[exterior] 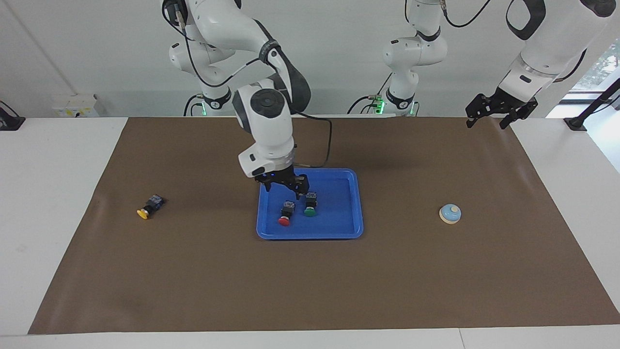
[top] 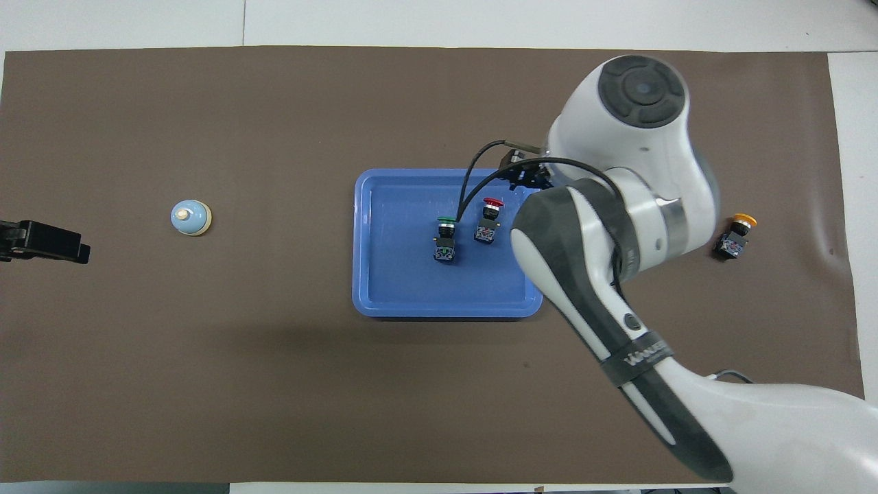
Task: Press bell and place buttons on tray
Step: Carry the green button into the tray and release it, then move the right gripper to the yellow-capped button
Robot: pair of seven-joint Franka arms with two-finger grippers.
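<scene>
We see the right gripper [exterior: 289, 190] high up by the edge of the tray [exterior: 348, 232], jaws open and empty, with the red button [exterior: 286, 213] and green button [exterior: 310, 203] lying in it. The yellow button [exterior: 150, 207] lies on the table toward the right arm's end, cap pointing away from the robots, so we judge this arm takes it. The left gripper [exterior: 501, 115] waits, jaws open; the bell [exterior: 450, 214] sits at its end

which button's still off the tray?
The yellow button. It lies on the brown mat toward the right arm's end of the table, apart from the tray. The red button and green button are both in the tray.
</scene>
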